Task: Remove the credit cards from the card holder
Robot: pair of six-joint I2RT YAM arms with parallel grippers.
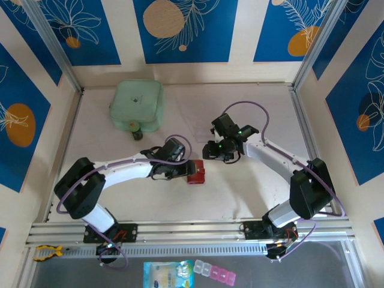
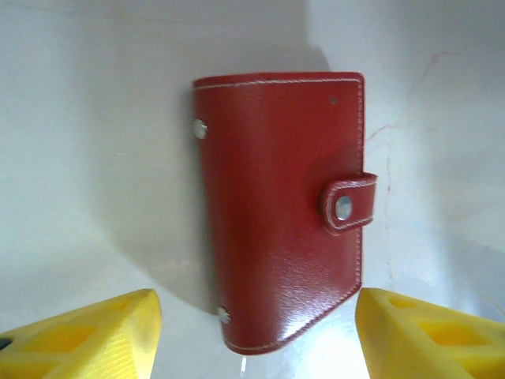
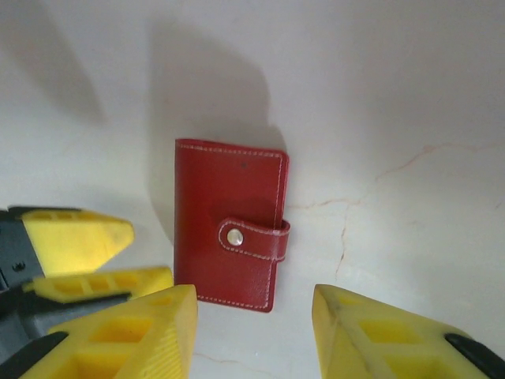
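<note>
The red card holder [image 1: 197,174] lies flat on the pale table, its snap tab fastened [image 2: 345,207]. The credit cards are hidden, with the holder folded shut. My left gripper [image 2: 256,316] is open, its yellow fingers [image 2: 95,332] standing on either side of the holder's near end with a small gap on each side. In the top view the left gripper [image 1: 185,170] sits just left of the holder. My right gripper [image 3: 254,316] is open and empty, hovering over the table just short of the holder [image 3: 229,225], up and to the right of it in the top view [image 1: 213,153].
A mint-green case [image 1: 138,105] rests at the back left. The left gripper's fingers [image 3: 75,237] show at the left of the right wrist view, close to the right one. Aluminium posts and rails [image 1: 180,231] frame the table. A packet [image 1: 169,275] and pill box [image 1: 215,273] lie beyond the front rail.
</note>
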